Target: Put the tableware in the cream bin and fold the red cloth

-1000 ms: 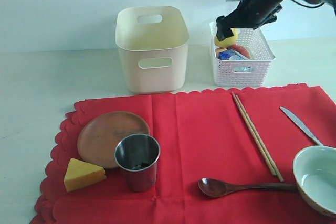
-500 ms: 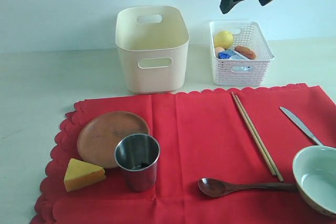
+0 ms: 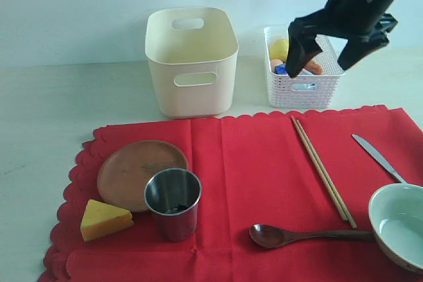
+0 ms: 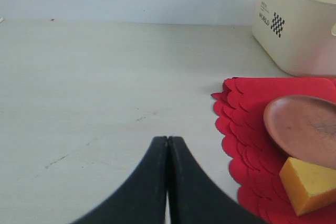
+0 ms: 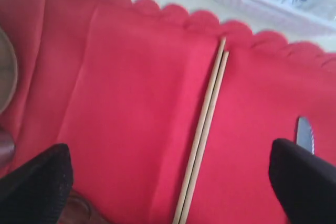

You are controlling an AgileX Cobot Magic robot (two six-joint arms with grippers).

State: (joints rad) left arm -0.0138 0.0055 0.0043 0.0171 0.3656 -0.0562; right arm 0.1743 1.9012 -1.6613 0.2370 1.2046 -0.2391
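Red cloth [image 3: 264,176] lies flat at the near edge of the surface [image 3: 46,97]; cream bin [image 3: 192,100] stands behind its far edge. Right jaws hang wide, empty, in front of the white basket [image 3: 291,95]; left jaws are pressed together. Brown plate [image 3: 135,170], steel cup [image 3: 173,204] and chopsticks [image 3: 322,170] rest on the cloth.

Bright red cloth [image 3: 258,163], cream bin [image 3: 192,94], brown plate [image 3: 129,166], yellow cheese [image 3: 102,219], white lattice basket [image 3: 287,95]
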